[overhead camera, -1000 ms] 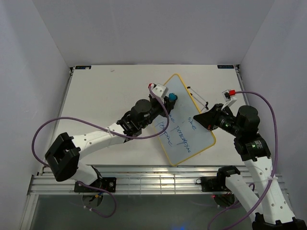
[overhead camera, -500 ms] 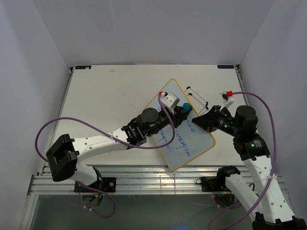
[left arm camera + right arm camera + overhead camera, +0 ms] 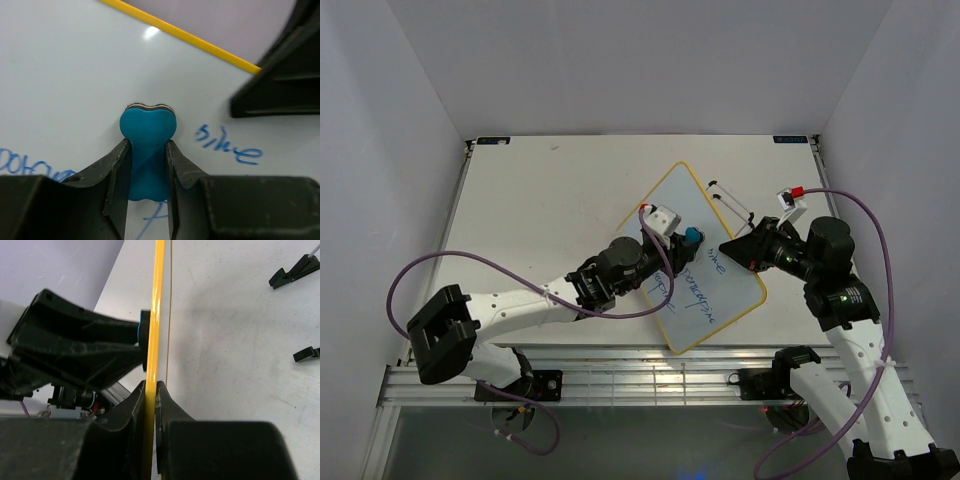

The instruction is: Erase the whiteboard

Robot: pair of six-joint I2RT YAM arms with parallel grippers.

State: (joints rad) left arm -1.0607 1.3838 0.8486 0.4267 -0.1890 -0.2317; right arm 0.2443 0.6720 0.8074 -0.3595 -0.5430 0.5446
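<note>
The whiteboard (image 3: pixel 715 295) is held tilted above the table, white face with a yellow frame and blue handwriting across its lower half. My left gripper (image 3: pixel 686 243) is shut on the small blue eraser (image 3: pixel 692 238) and presses it on the board's upper face. In the left wrist view the eraser (image 3: pixel 147 150) sits between my fingers, with the blue word (image 3: pixel 227 146) just to its right. My right gripper (image 3: pixel 732 246) is shut on the board's right edge; in the right wrist view the yellow frame (image 3: pixel 154 330) runs between its jaws.
Two small black wire feet (image 3: pixel 732 203) lie on the table beyond the board's upper right edge, also seen in the right wrist view (image 3: pixel 295 271). The left arm (image 3: pixel 550 290) crosses the board's left corner. White walls enclose the table.
My left gripper swept the eraser right across the board's top, then back left and slightly down. The writing near the upper part has thinned. The right gripper kept hold of the edge.
</note>
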